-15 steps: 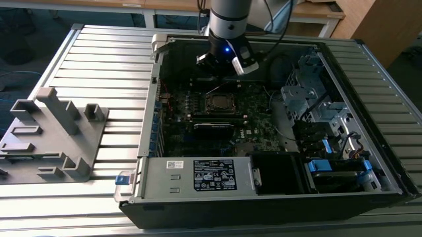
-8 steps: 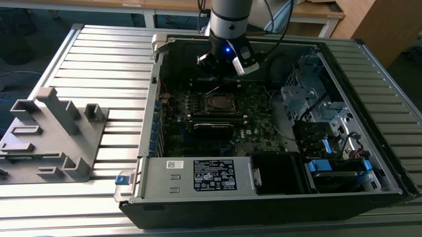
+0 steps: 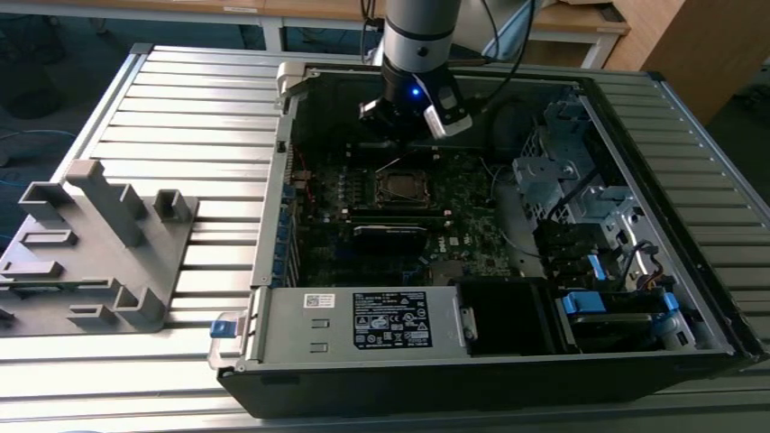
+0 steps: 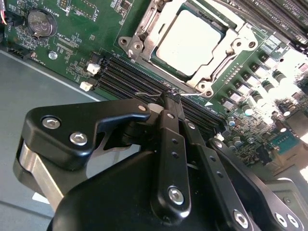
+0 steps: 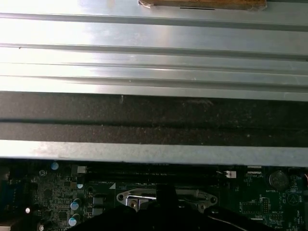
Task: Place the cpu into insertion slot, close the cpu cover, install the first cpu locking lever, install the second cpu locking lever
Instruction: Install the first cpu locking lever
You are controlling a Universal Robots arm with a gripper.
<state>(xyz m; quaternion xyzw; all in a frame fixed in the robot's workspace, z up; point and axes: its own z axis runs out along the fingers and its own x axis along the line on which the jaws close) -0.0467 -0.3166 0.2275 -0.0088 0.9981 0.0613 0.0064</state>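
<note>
the hand (image 4: 168, 98) is pinched together on a thin wire locking lever (image 4: 147, 94) at its fingertips. just beyond the tips, the cpu (image 4: 188, 41) lies flat on the green motherboard (image 4: 72, 43), framed by the cpu cover (image 4: 144, 33), which lies down around it. long black memory slots (image 4: 125, 77) run between hand and cover.

Part of cpu cover (image 4: 139, 36) off-frame
</note>
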